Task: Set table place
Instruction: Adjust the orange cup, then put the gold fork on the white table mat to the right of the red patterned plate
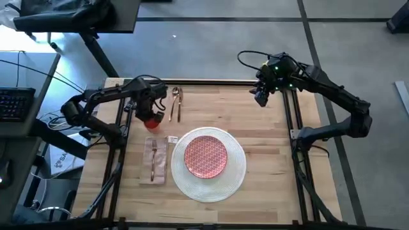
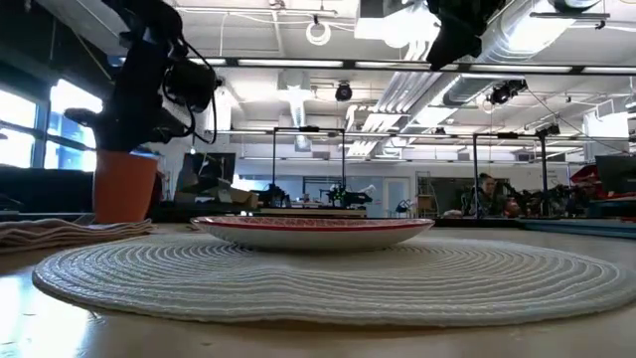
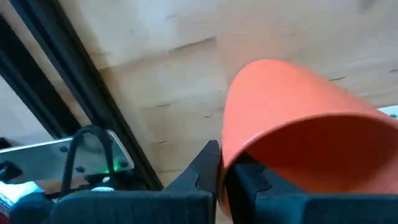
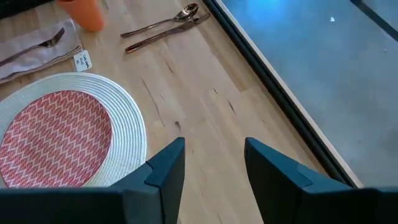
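Left gripper pinches the rim of the orange-red cup, one finger inside the mouth and one outside against the wall, as the left wrist view shows. From above, the cup sits toward the far left of the table, just beyond the napkin and beside the spoon and knife; from the low view I cannot tell whether its base touches the wood.

My guess is that the cup is light and stiff, with a smooth, fairly slippery wall, so a rim pinch should hold if it stays upright; tilting could let it swing or slide. It may chip if dropped.

Nearer the front edge, the napkin lies flat with a fork on top, just left of the round woven placemat. That cloth looks soft and would bunch if dragged. The red-patterned plate rests centred on the placemat.

Right gripper hangs over the far right of the table, well apart from the setting, its fingers spread and empty.
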Robot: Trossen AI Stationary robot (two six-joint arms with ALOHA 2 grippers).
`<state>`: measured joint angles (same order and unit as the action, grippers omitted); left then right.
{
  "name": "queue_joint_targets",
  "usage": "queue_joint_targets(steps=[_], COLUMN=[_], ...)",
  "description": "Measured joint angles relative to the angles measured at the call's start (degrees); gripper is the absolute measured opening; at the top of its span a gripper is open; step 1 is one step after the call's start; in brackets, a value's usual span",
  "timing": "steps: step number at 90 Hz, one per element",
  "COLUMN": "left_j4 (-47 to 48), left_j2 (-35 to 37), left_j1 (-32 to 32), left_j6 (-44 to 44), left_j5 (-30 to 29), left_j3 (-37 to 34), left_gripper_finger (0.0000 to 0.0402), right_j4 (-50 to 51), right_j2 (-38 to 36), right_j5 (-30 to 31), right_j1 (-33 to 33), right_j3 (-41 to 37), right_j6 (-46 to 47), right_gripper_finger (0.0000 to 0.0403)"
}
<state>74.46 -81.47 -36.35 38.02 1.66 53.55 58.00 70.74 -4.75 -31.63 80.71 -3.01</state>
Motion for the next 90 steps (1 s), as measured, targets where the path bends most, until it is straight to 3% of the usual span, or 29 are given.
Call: queue_joint_targets(steps=[19, 39, 63, 75, 90], left_j4=[-0.62, -0.27, 5.38, -3.17, -18.41], left_j2=[0.18, 1.62, 2.03, 1.2, -4.96], left_j1=[0.01, -0.56, -4.0, -4.72, -5.69], left_j6=[1.93, 0.39, 0.51, 1.36, 2.26], left_j5=[-0.5, -0.02, -2.34, -6.36, -5.85], left_j3=[-0.23, 2.21, 14.14, 21.32, 24.93], left_gripper_finger=[0.0017, 0.0083, 0.015, 0.0153, 0.0141], right_j4=[0.0, -0.02, -0.04, -0.04, -0.04], right_j2=[0.0, 0.0, 0.04, 0.02, 0.02], right_j5=[0.0, 0.0, 0.0, 0.0, 0.0], right_j1=[0.02, 0.02, 0.0, 0.01, 0.02], right_j3=[0.0, 0.0, 0.0, 0.0, 0.0], right_j6=[0.18, 0.04, -0.97, -1.99, -2.51], right_gripper_finger=[0.0145, 0.0145, 0.0145, 0.0145, 0.0145])
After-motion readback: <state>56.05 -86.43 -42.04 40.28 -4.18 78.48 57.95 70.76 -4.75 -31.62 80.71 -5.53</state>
